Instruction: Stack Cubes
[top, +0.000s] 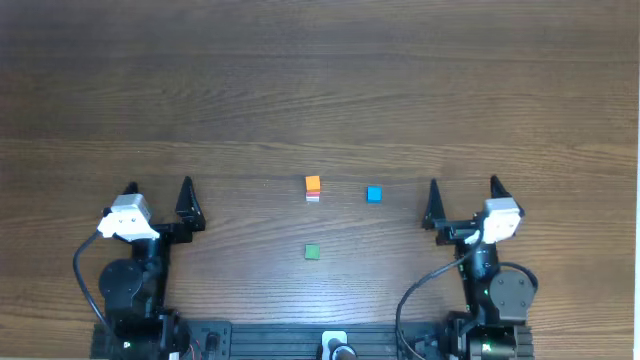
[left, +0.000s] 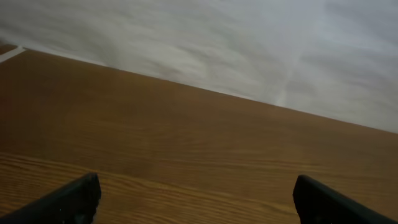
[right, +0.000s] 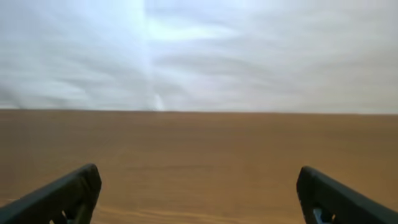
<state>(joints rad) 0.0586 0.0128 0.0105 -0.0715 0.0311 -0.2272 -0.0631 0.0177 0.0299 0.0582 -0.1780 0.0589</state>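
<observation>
Currently | left fingers (top: 187, 200) spread, empty | right fingers (top: 431, 205) spread, empty | blue cube (top: 374, 194) on the surface (top: 320, 80), inward of the right fingers, nearer that arm | orange cube (top: 313, 183) and green cube (top: 312, 252) midway between the 2 arms

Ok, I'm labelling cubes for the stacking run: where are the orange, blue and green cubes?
orange cube (top: 313, 183), top view, centre of top face.
blue cube (top: 374, 194), top view, centre of top face.
green cube (top: 311, 252), top view, centre of top face.
</observation>
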